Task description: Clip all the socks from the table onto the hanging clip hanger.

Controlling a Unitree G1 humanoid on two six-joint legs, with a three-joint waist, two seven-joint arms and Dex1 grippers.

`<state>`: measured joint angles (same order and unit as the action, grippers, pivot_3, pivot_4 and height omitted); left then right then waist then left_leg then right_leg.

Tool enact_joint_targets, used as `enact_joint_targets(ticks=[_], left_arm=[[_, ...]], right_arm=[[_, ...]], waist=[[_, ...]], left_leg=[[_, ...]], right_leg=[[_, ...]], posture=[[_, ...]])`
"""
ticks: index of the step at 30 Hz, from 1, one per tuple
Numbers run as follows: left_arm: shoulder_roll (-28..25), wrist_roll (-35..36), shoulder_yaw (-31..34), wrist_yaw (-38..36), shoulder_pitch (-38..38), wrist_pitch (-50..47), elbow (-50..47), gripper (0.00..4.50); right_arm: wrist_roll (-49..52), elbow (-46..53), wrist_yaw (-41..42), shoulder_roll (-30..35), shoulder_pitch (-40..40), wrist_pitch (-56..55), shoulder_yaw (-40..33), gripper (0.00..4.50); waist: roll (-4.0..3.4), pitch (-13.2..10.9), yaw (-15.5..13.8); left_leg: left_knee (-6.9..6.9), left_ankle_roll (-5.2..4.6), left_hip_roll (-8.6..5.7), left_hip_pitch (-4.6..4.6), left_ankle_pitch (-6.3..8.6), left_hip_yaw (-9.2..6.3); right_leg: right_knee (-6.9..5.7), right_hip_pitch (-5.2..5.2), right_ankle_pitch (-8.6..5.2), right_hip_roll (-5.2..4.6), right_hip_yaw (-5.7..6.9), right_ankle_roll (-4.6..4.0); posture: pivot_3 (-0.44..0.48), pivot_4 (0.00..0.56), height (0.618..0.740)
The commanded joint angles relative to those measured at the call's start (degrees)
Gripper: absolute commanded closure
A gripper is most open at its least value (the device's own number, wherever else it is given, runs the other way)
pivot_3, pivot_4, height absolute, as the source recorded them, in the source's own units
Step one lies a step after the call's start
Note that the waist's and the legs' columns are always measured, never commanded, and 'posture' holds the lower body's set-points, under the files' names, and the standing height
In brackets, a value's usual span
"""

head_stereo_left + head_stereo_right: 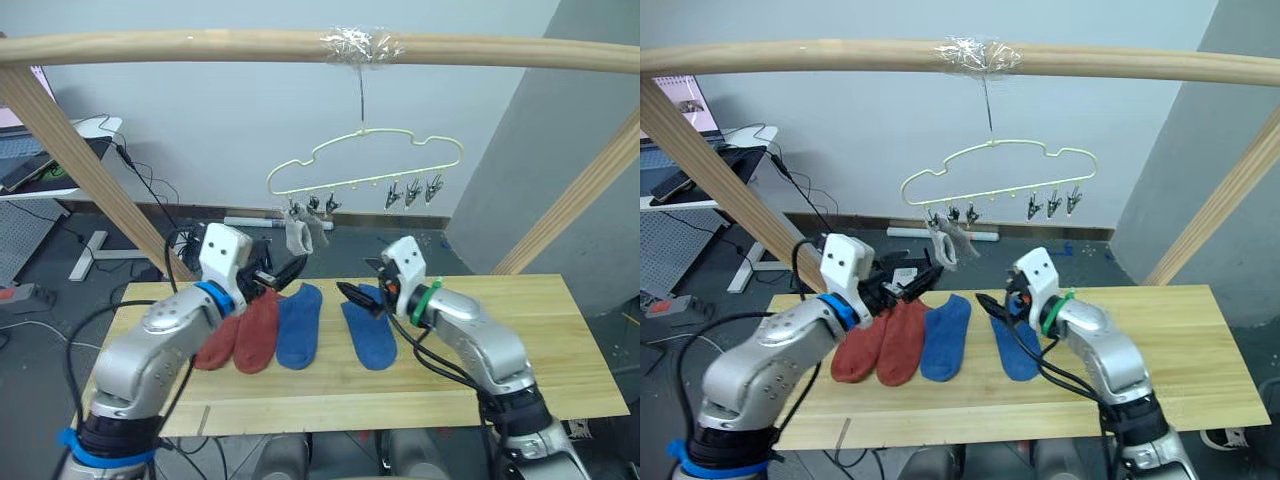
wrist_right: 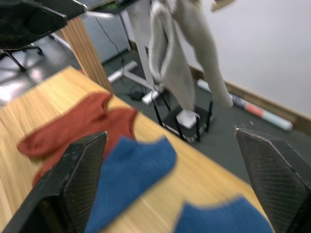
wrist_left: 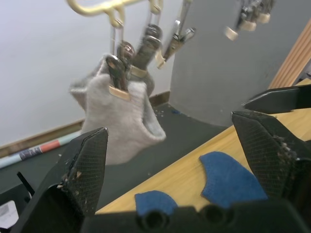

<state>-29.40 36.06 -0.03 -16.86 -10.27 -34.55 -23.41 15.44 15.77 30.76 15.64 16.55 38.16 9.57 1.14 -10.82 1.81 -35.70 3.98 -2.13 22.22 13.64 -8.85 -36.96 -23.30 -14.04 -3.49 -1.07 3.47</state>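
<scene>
Two light grey socks hang from the left clips of the pale-yellow clip hanger. On the table lie two rust-red socks at the left, a blue sock beside them and another blue sock in the middle. My left gripper is open and empty, hovering over the table's back edge just below the grey socks. Open and empty too, my right gripper hangs above the top of the middle blue sock, pointing back-left toward the grey socks.
The hanger's hook hangs from a round wooden pole, taped on, with slanted wooden posts at both sides. Three free clips hang at the hanger's right end. A desk with cables stands back left. The table's right half is bare wood.
</scene>
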Motion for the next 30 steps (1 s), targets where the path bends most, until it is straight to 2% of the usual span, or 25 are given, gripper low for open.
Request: enact_joint_targets(ticks=[1,2,8,16,30], left_arm=[[4.7,-6.6,-1.5,1.2,-2.2,8.3,0.4,0.39],[6.3,-7.9,-1.7,1.4,-2.7,9.9,1.3,0.55],[13.1,-15.5,-5.6,1.9,-6.1,15.8,6.8,2.42],[21.4,-20.1,-5.3,4.6,-10.6,19.0,15.0,2.42],[25.1,-24.6,-3.9,4.0,-16.4,26.1,27.3,2.42]], right_arm=[[4.1,8.1,1.7,2.7,-0.7,1.6,-4.3,0.00],[4.3,9.0,1.6,3.5,-0.9,1.7,-4.8,0.00],[4.0,11.0,0.5,6.3,-1.2,0.6,-6.6,0.00],[4.6,12.4,-2.4,4.6,-0.5,0.0,-7.4,0.00],[7.8,15.8,-2.8,5.6,0.7,1.5,-9.3,0.00]], waist=[[0.00,0.0,-0.1],[0.00,0.0,-0.1],[0.00,0.0,0.2],[0.00,0.0,0.3],[0.00,0.0,1.5]], left_leg=[[-0.01,0.00,0.00,0.00,0.00,-0.01],[-0.03,-0.01,0.01,0.00,0.00,0.00],[-0.13,-0.03,0.05,-0.05,-0.02,0.04],[-0.23,-0.03,0.04,-0.01,-0.02,0.03],[-0.28,-0.04,0.03,-0.01,-0.03,0.03]], right_leg=[[0.00,0.00,-0.01,0.00,0.01,0.02],[-0.01,0.01,-0.02,0.00,0.01,0.05],[-0.06,0.06,-0.05,0.04,0.03,0.20],[-0.07,0.07,0.02,0.04,0.04,0.18],[-0.10,0.09,0.04,0.05,0.04,0.22]], posture=[[-0.062,0.139,0.740],[-0.065,0.139,0.740],[-0.085,0.137,0.740],[-0.114,0.147,0.740],[-0.155,0.153,0.740]])
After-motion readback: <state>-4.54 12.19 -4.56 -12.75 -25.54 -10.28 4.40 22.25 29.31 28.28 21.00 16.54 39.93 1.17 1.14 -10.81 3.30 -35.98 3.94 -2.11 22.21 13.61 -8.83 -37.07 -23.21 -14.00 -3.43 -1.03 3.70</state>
